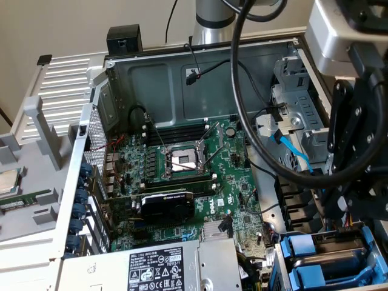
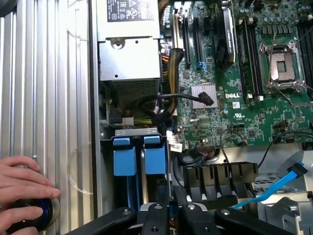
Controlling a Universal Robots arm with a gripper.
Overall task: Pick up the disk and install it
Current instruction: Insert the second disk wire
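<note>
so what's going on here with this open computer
A robot arm's black gripper, fingers shut, hangs inside an open desktop computer case, right over the drive bay where blue plastic drive carriers sit side by side in their slots. Beside the bay lie the green motherboard and the grey power-supply box with a black-and-white label. A person's hand rests on a round dark object on the ribbed case panel.

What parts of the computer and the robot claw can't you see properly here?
- Claw: its base is cut off by the wrist view's edge.
- Blue drive carriers: the drives under them are hidden, both views.
- Power box: cut off by the exterior view's edge.
- Hand: its arm is cut off.
</note>
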